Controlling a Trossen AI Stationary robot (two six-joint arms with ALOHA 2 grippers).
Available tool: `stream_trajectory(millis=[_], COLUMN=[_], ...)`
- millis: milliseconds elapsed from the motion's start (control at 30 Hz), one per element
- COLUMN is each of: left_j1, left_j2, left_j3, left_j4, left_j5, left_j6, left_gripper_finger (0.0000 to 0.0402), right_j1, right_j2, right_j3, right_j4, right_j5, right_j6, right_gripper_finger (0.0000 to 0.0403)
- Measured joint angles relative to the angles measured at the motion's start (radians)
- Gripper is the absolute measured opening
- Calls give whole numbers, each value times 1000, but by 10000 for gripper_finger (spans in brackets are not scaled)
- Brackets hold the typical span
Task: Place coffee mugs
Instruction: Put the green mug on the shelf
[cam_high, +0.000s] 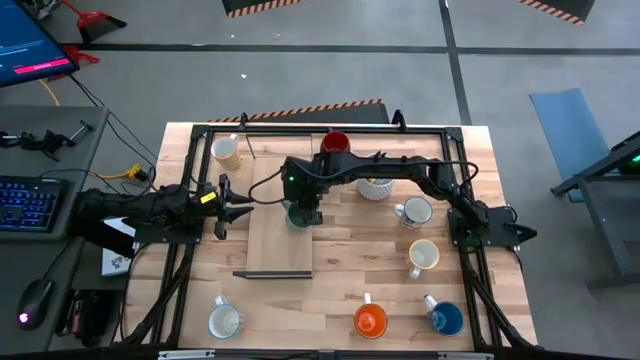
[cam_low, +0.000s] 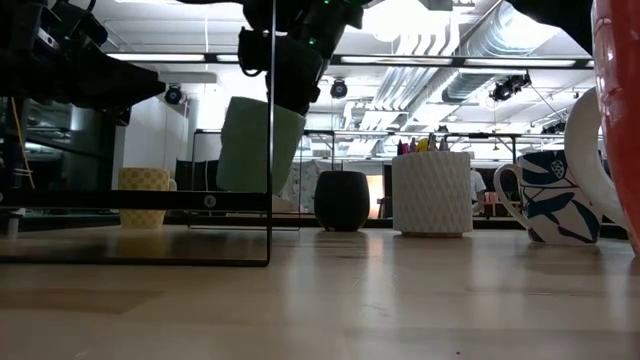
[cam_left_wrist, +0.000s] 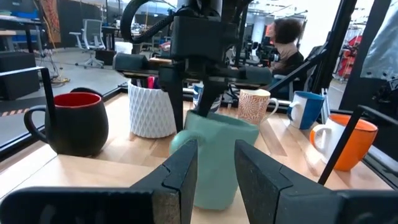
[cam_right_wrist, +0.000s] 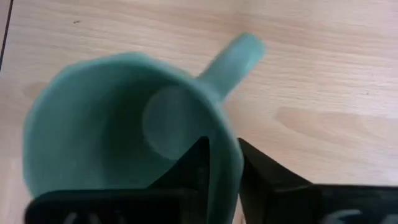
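Note:
A teal green coffee mug (cam_high: 298, 214) is held slightly tilted over a light wooden board (cam_high: 280, 250), left of the table's middle. My right gripper (cam_right_wrist: 224, 177) reaches across from the right and is shut on the mug's rim. The mug's handle (cam_right_wrist: 239, 56) points away from the fingers. My left gripper (cam_left_wrist: 214, 168) waits level at the left, open, aimed at the mug (cam_left_wrist: 217, 155) without touching it. A black bar hides the mug's base (cam_low: 258, 145) in the low view. My right gripper pinches the teal mug's rim wall (cam_right_wrist: 224, 155), to one side of the handle, with one finger inside (cam_right_wrist: 196, 165) and one outside (cam_right_wrist: 264, 180). The fingers come slanting down from above. The mug tilts a little. Whether its base rests on the board I cannot tell.
Other mugs stand around: dark red (cam_high: 335, 143), cream (cam_high: 227, 151), patterned (cam_high: 415, 211), cream (cam_high: 424, 256), orange (cam_high: 370, 321), blue (cam_high: 446, 319), white (cam_high: 225, 322). A white pen cup (cam_high: 375, 187) stands by the right arm. A black frame edges the table. A person (cam_left_wrist: 286, 43) sits beyond.

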Motion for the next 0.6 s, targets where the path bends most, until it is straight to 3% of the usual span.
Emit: stream_trajectory(millis=[267,600], left_j1=[0,0], left_j2=[5,6], left_j3=[0,0], left_j4=[-1,-1], left_j5=[0,0], left_j6=[0,0], left_gripper_finger=[97,97], right_j1=[-3,-11], right_j2=[-2,-8], right_j3=[0,0], right_j4=[15,38], right_j5=[81,82], right_j6=[-20,-22], right_gripper_finger=[95,113])
